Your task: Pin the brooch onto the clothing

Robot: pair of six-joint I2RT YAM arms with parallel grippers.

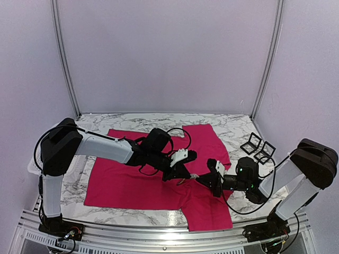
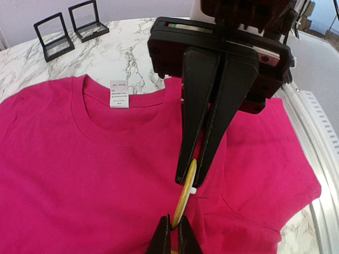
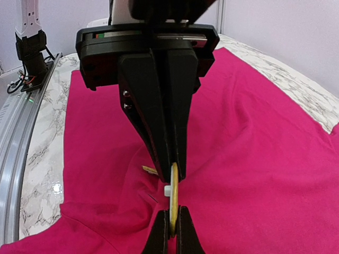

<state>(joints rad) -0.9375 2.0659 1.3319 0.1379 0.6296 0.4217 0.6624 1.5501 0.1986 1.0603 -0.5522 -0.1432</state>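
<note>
Gold brooch gripped edge-on over T-shirt by left gripper and right gripper, both pinched narrow; pin-through unconfirmed, fastening pending.

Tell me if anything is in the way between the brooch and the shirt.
Nothing visible is. The left gripper and right gripper both pinch the gold brooch edge-on directly over the shirt, with pink fabric beneath it and another gold piece lying off to the side. Whether the brooch touches the fabric is unclear.
</note>
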